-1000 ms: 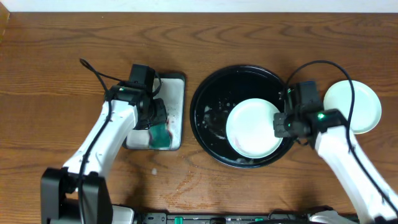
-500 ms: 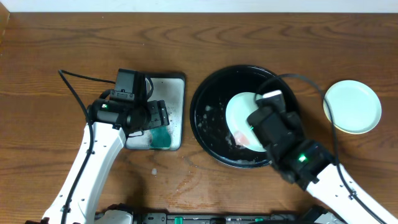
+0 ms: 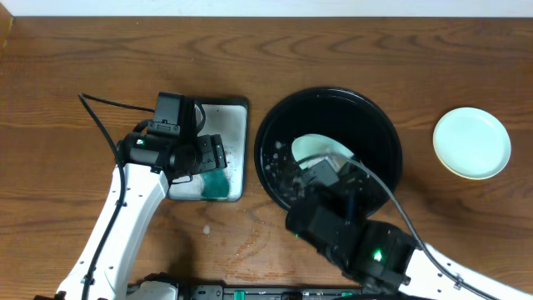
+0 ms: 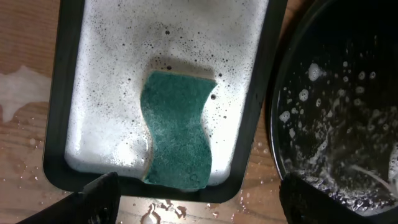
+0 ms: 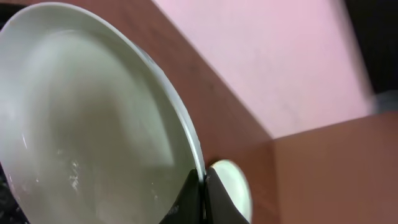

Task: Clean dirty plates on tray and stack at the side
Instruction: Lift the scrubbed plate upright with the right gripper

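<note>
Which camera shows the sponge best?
Left wrist: the green sponge lies large and unobstructed in the metal tray. Overhead shows it small, partly hidden; right wrist shows none of it.

you have a brown wooden table with wavy grain (image 3: 83, 67) under soft, even light. a thin white strip (image 3: 250, 7) runs along its far edge. in the right wrist view a blurred pale pink surface (image 5: 267, 50) lies beyond the table. a wet patch (image 4: 17, 90) glistens on the wood.
</note>
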Tool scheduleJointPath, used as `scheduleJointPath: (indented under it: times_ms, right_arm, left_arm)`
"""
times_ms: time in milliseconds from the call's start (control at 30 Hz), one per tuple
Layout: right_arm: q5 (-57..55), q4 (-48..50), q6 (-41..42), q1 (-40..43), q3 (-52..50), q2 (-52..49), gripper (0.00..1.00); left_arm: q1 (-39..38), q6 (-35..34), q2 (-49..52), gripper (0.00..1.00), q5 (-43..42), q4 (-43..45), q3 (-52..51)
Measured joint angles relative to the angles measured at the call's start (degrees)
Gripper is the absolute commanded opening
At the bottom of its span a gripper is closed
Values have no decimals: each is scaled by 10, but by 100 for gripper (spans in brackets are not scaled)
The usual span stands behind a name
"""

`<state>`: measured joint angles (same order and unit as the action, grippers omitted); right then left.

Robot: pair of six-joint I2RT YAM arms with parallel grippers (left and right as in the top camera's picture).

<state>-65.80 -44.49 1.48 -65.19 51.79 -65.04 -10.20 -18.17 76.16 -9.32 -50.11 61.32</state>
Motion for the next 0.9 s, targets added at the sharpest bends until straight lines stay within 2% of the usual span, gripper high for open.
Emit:
scheduleJointPath:
  times_ms: [267, 900]
  right_arm:
    - [-56, 0, -24, -26, 0, 0, 1]
    - [-70, 2, -33, -26, 0, 0, 1]
  left_arm:
    - [0, 0, 0, 82, 0, 0, 0]
    - [0, 0, 0, 83, 0, 0, 0]
